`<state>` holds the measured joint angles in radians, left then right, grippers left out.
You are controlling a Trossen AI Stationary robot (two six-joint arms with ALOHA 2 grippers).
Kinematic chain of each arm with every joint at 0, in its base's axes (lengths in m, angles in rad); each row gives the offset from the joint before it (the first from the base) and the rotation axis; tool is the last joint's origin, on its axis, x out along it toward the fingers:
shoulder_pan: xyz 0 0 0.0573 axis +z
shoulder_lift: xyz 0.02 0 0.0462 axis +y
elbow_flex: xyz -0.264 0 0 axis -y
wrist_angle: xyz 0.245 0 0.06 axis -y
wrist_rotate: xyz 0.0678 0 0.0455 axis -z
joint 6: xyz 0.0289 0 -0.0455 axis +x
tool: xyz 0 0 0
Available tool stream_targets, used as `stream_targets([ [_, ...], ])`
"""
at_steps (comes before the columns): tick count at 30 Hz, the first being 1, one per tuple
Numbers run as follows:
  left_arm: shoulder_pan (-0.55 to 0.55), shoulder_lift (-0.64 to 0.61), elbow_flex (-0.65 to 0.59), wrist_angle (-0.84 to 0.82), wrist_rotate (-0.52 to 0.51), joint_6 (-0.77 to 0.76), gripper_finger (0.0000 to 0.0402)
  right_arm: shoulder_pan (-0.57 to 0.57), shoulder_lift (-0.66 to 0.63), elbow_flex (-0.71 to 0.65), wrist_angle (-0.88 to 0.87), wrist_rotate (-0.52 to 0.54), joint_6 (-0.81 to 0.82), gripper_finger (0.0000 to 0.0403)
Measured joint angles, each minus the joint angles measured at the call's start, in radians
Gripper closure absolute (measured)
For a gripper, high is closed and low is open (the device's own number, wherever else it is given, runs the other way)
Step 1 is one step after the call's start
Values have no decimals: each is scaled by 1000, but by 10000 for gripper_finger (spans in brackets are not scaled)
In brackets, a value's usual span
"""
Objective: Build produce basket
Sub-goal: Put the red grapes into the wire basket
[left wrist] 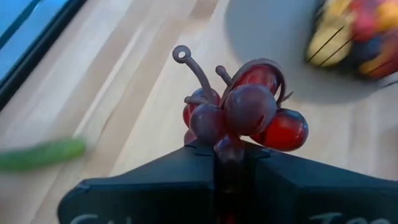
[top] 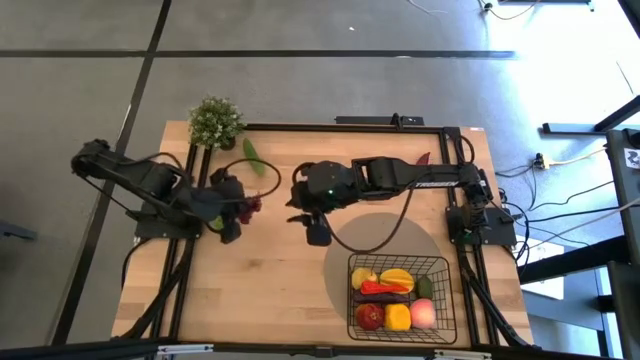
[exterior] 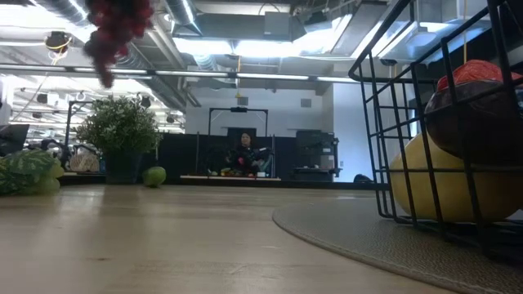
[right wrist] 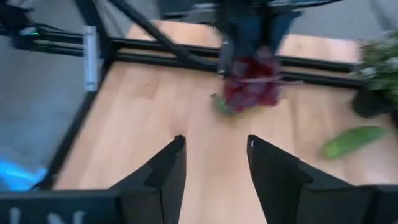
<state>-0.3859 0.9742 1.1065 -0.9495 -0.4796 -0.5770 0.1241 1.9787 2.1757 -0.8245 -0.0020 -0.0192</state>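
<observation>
A bunch of purple grapes [left wrist: 242, 112] hangs in the air with my left gripper [top: 237, 207] shut on it, over the table's left half. Green grapes [right wrist: 221, 104] lie on the wood below it. A cucumber [top: 255, 155] lies near the far edge. My right gripper [right wrist: 214, 165] hovers open over the table's middle, nothing between its fingers. The black wire basket [top: 400, 295] stands at the near right on a grey round mat [top: 380, 235]. It holds a yellow mango [top: 397, 277], a red apple [top: 370, 316], a pink peach [top: 424, 314] and other produce. My left gripper pinches the bunch between its two fingers by one end of it [left wrist: 229, 149]. The rest of the bunch, with its looped stem [left wrist: 186, 59], sticks out past the fingertips. The fingers slant downward. The bunch is lifted clear of the table [exterior: 118, 28].
A bushy potted plant [top: 215, 122] stands at the far left corner, with the cucumber near it. A red chili [top: 425, 158] lies at the far right. Black frame rails [top: 300, 128] run along the table's edges. Bare wood stretches between the grapes and the mat.
</observation>
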Motion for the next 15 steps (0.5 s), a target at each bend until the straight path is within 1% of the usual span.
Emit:
stream_targets([
  [3,0,-20,0,96,11,67,401,-1,10,0,30,63,-17,240],
  [5,0,-23,1,155,24,107,401,-3,20,0,70,82,-24,240],
  [9,0,-23,1,214,30,143,401,-1,29,-2,129,88,-94,240],
  [15,0,-15,1,270,36,169,401,-1,30,-2,162,88,-127,240],
])
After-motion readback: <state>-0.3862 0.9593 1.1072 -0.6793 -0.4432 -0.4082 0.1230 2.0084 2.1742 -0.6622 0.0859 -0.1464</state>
